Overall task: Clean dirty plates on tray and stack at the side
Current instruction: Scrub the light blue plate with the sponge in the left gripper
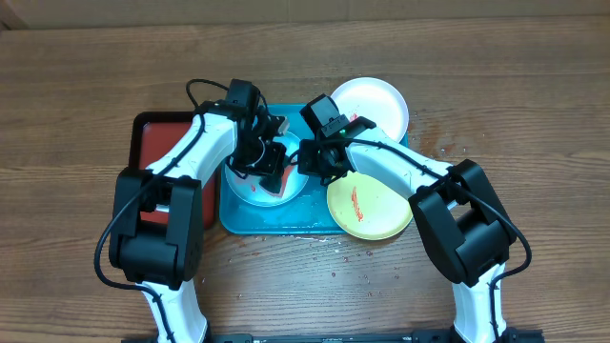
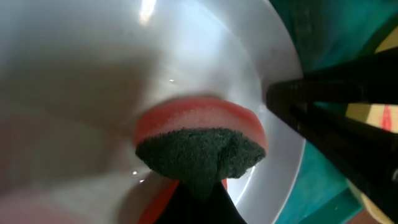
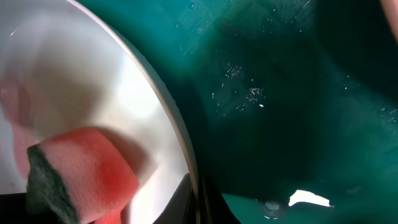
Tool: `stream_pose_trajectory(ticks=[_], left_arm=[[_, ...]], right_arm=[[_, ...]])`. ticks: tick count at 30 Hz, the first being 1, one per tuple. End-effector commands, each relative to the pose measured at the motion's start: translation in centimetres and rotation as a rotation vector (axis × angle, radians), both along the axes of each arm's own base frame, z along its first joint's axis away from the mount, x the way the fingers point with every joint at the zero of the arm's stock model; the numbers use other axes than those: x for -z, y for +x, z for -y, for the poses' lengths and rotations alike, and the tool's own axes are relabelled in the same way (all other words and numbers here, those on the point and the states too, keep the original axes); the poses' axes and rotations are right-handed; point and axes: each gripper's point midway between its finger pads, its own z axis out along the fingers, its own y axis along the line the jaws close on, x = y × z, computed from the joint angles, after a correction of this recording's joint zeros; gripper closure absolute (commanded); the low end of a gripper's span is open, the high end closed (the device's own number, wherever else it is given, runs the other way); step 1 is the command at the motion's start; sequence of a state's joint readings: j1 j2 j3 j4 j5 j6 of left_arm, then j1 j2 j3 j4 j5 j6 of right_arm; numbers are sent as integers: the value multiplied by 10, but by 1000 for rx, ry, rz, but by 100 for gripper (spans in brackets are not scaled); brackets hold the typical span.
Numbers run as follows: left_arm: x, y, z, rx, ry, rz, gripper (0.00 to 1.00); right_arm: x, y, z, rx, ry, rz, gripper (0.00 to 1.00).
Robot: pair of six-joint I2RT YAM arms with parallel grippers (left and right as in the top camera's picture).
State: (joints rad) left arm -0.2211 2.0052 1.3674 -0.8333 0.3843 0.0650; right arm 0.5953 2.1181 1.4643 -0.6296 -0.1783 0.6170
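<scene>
Left end effector [image 1: 271, 170], just right of red tray [image 1: 152, 133], clamped on a red sponge [image 2: 199, 134]; red side pressed into pale blue plate [image 1: 243, 191]. Plate sits at left end of turquoise tray [image 1: 286, 221], red smear on its floor. Right end effector [image 1: 307, 164] closed on that plate's right rim. Yellow-green plate [image 1: 367, 205], red streak across it, overlaps tray's right edge. White plate [image 1: 376, 100] farther back on desk [image 1: 76, 95], at the tray's far right corner.
</scene>
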Motion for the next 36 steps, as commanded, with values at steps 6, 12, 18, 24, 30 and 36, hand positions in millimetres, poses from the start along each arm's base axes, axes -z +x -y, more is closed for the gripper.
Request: stream_pose_trajectory(ticks=[6,12,18,24,30,36], left_arm=[[15,13,-83,-218,469,52,96],[6,40,-109,-369,602,181,95],[0,77,-79,-393,415,301,96],[-4,83,-35,-308,176,292,96],[-4,46,1,-12,1,198,96],[-4,13,12,131,-73,111,96]], right_arm=[[8,2,5,15,-18,-13,96],[9,3,5,16,-20,-11,96],[9,2,5,16,-20,-12,96],[9,3,5,16,-20,-11,96],[9,3,5,16,-20,-11,96],[9,3,5,16,-20,-11,96]])
